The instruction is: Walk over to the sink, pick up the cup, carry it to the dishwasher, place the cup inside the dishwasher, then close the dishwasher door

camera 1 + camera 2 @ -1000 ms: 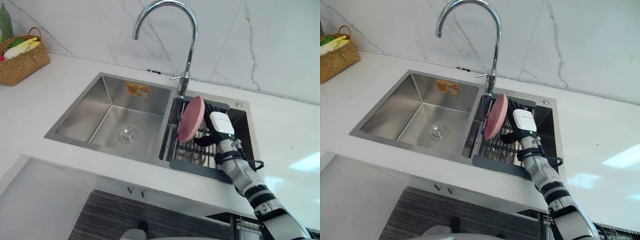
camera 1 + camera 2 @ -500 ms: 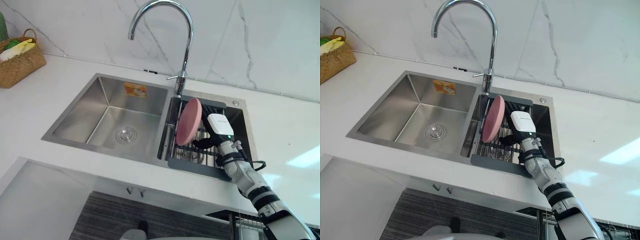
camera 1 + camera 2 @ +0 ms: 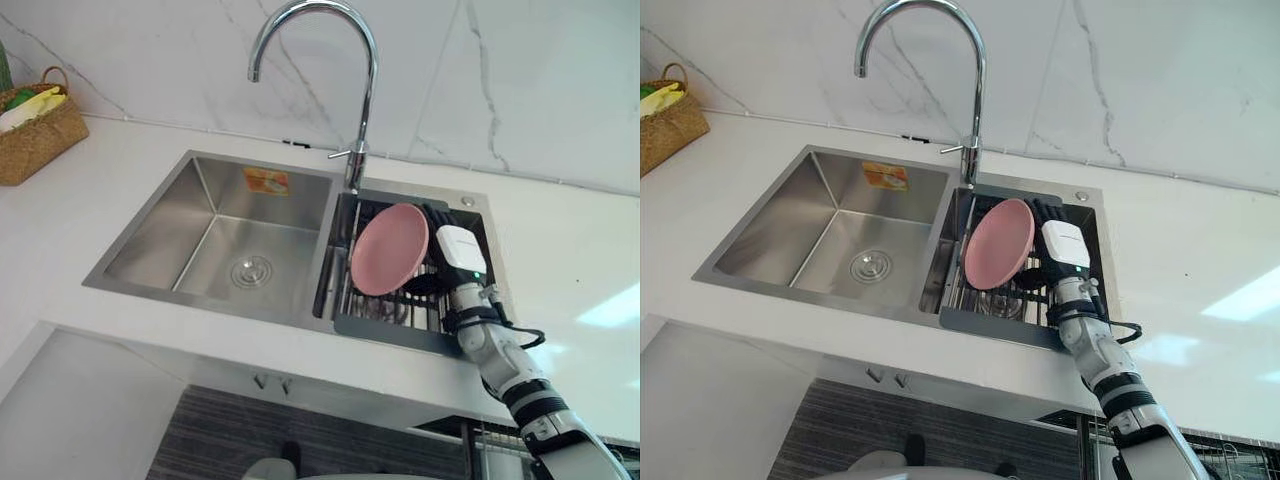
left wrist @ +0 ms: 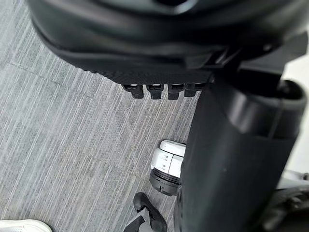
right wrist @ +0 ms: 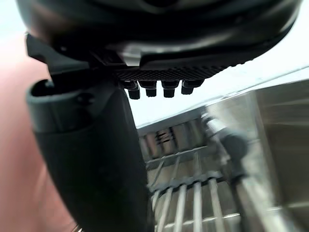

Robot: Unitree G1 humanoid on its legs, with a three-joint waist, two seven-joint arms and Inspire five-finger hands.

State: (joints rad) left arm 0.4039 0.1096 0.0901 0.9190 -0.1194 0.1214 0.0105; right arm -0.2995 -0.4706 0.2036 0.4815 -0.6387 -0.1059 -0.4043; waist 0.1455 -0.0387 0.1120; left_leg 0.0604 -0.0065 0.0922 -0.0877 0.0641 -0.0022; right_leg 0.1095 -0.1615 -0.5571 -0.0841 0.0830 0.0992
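— Where does your right robot hand (image 3: 452,268) sit?
— In the dark wire dish rack (image 3: 385,322) of the steel sink (image 3: 200,215), fingers loose, clasping nothing. Its thumb (image 5: 91,159) is just beside a round pink plate (image 3: 390,250). I cannot tell where your cup is.

kitchen | steel sink (image 3: 215,235) | tap (image 3: 355,90) | marble wall (image 3: 520,80)

No print can be read. An orange-and-white sticker (image 3: 265,181) sits on the far wall of the sink (image 3: 150,250)'s left basin, its lettering too small to read.
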